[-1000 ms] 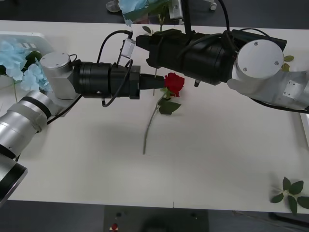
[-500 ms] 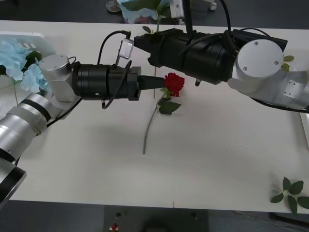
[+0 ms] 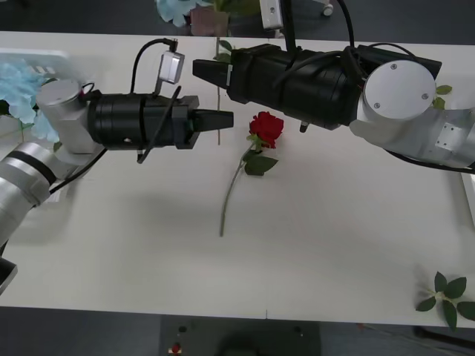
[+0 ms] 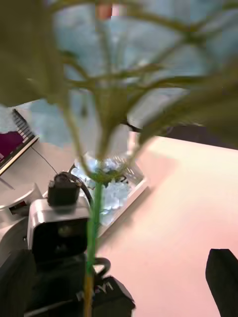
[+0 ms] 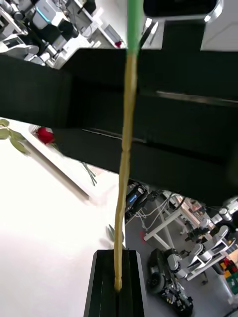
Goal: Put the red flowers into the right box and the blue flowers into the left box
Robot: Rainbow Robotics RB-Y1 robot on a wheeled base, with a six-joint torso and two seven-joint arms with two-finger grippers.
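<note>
Left tool (image 3: 223, 119) withdrawn toward 9 o'clock, clear of the red flower (image 3: 266, 127) lying on the worktop (image 3: 312, 222). Left wrist view alone shows it clamped on the blue flower's stem (image 5: 125, 163). Right tool's (image 3: 200, 68) opening: fully open.

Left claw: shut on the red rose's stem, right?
Not quite. The left wrist view shows the left claw shut on the thin stem of the blue flower. The red rose lies free on the table.

Matt white table (image 3: 334, 245), smooth black fingers (image 5: 115, 277), translucent slotted plastic left box (image 4: 130, 190)
</note>
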